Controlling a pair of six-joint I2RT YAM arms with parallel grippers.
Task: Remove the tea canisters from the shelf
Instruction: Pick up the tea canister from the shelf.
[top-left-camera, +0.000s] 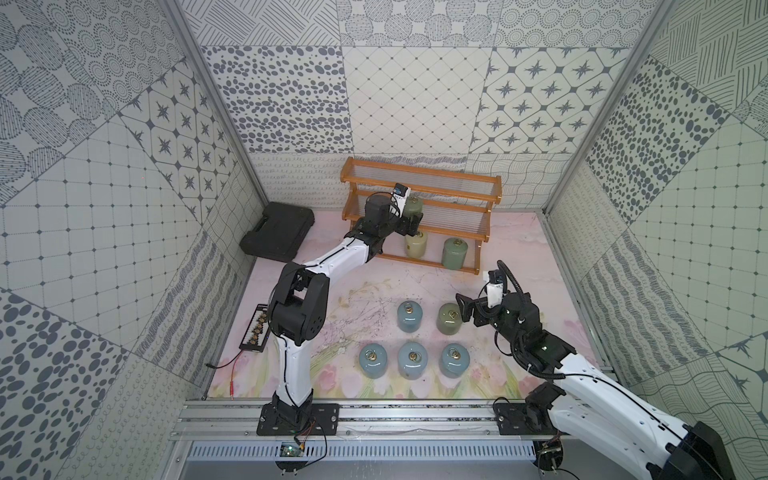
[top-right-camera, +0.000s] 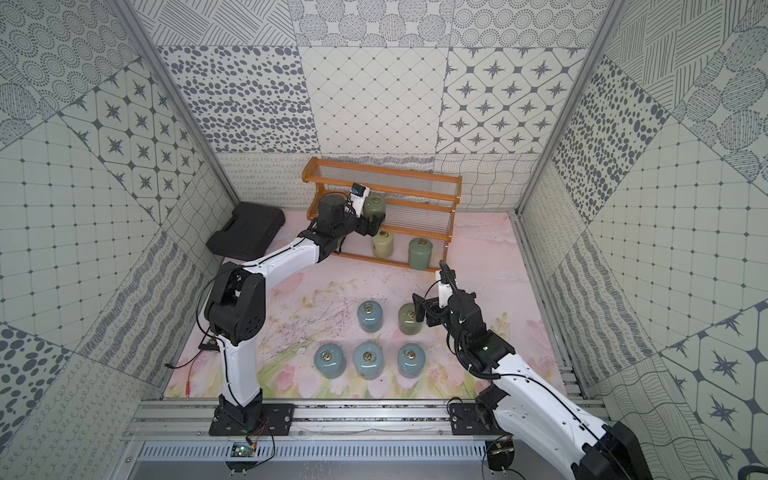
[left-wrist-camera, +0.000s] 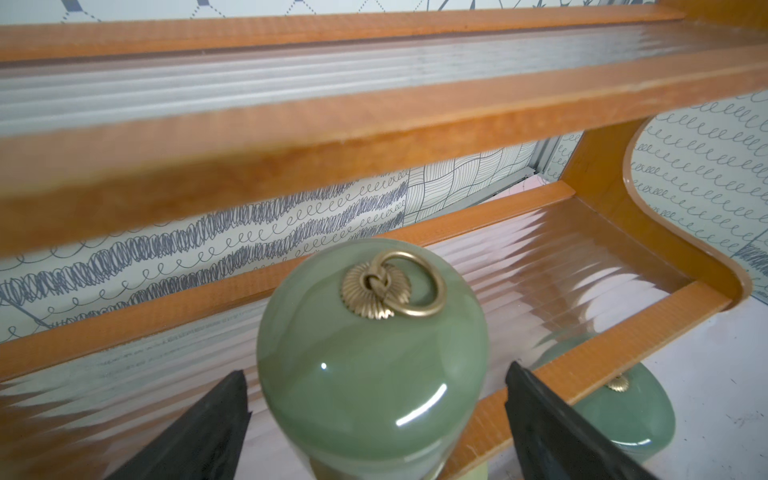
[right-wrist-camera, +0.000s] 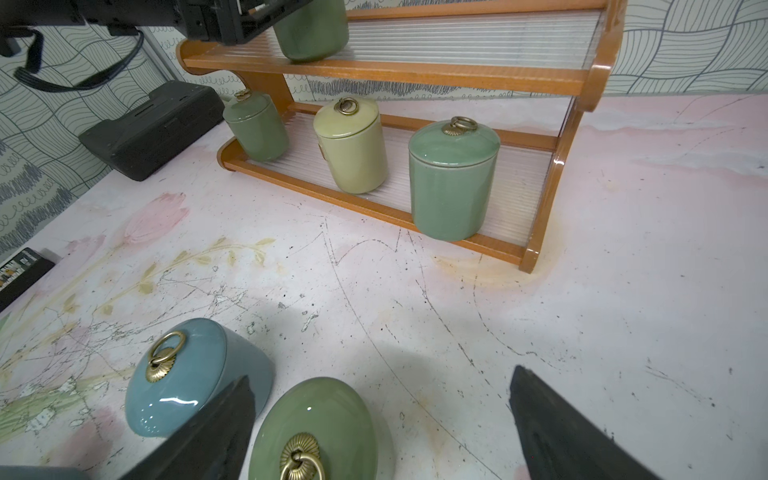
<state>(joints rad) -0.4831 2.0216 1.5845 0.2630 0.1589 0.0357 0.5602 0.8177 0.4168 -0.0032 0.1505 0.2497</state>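
The left gripper (left-wrist-camera: 376, 372), jaws spread, straddles a sage green canister (top-left-camera: 414, 204) on the shelf's (right-wrist-camera: 415, 77) middle tier, while the right gripper (right-wrist-camera: 380, 376), also spread and holding nothing, hovers close by another green canister (right-wrist-camera: 316, 432) standing on the table (right-wrist-camera: 582, 332)

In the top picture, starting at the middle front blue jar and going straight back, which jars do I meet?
front blue jar, second blue jar, cream jar low on the shelf, green jar one step up
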